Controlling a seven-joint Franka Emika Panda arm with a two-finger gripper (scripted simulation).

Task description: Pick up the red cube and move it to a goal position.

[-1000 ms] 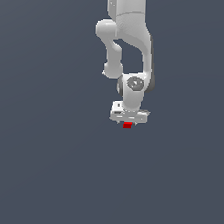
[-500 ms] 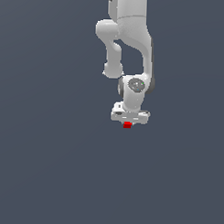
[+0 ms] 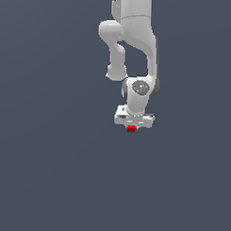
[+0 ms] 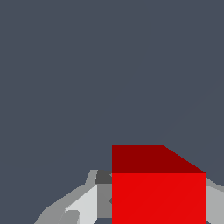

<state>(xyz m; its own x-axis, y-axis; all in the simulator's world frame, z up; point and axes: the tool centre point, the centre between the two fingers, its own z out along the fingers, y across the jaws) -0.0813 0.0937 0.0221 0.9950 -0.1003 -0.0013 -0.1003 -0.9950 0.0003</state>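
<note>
The cube (image 3: 131, 129) sat directly under the tool (image 3: 132, 126), its red face showing just below the white tool body in the exterior view. In the wrist view the cube (image 4: 158, 192) filled the space between the two fingers (image 4: 85, 205), with grey finger surfaces close on both sides of it, so the tool appeared clamped on the cube.

The fingertips themselves were hidden behind the cube and tool body in the exterior view, and actual contact could not be confirmed there. The wrist view cut off the cube's lower part and most of both fingers. Whether the cube rested on the grey desk (image 3: 49, 171) or hung above it could not be told.

Compared with a second ago, tool and cube had barely shifted in the exterior view, the cube keeping its place under the tool.
</note>
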